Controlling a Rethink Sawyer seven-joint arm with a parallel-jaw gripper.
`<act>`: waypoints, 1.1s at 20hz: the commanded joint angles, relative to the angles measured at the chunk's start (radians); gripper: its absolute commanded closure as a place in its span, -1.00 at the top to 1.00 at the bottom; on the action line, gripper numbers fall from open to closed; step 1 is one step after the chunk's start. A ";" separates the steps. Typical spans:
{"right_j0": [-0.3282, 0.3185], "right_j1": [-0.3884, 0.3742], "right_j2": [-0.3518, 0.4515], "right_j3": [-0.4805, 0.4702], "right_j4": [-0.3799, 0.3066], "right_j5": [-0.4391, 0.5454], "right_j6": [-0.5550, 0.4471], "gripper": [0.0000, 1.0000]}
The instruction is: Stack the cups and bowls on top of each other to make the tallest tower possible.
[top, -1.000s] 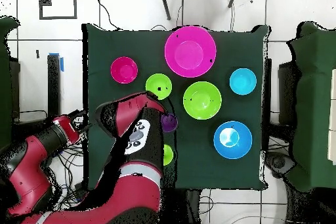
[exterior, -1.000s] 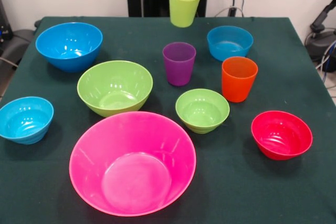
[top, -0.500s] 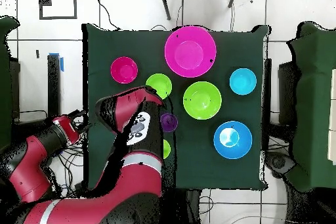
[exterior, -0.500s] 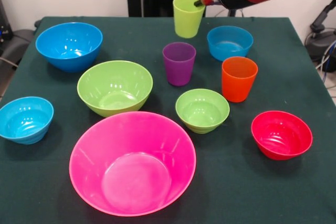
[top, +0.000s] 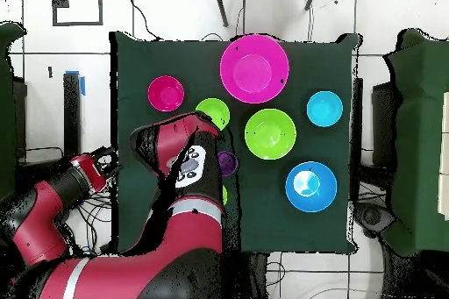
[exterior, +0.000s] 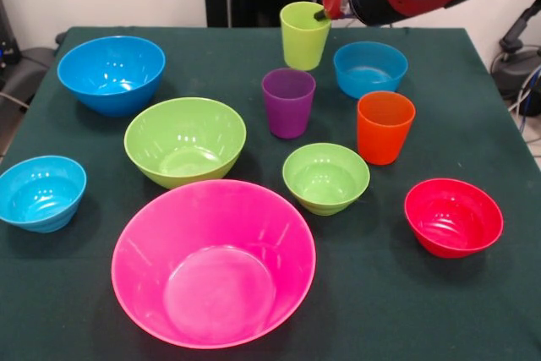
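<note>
My gripper (exterior: pixel 321 14) comes down at the table's far side and is shut on the rim of the lime green cup (exterior: pixel 304 35), one dark finger inside the rim. The cup is upright, its base at or just above the cloth. In front of it stand the purple cup (exterior: pixel 288 103) and the orange cup (exterior: pixel 385 127). The bowls lie apart and unstacked: huge pink (exterior: pixel 214 261), large green (exterior: pixel 185 141), large blue (exterior: pixel 111 73), small green (exterior: pixel 325 177), red (exterior: pixel 453 216), and two small light-blue (exterior: pixel 369 68) (exterior: pixel 41 192). Overhead, my arm (top: pixel 188 168) hides the gripper.
The dark green table (exterior: pixel 473 310) has a white wall and a black stand behind its far edge. Overhead, the arm covers the orange cup and one light-blue bowl, and only a sliver of the lime cup (top: pixel 224 195) shows.
The lime green cup has come down from a raised height toward the table and shifted slightly right in the front view, the gripper still on its rim. The arm has lowered with it.
</note>
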 commanded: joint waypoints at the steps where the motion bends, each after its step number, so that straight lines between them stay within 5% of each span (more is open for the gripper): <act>1: -0.032 0.004 0.121 -0.046 0.008 0.071 -0.065 -1.00; 12: -0.034 -0.032 0.139 -0.099 0.004 0.236 -0.081 -1.00; 22: -0.040 0.020 0.179 -0.211 -0.014 0.394 -0.088 -1.00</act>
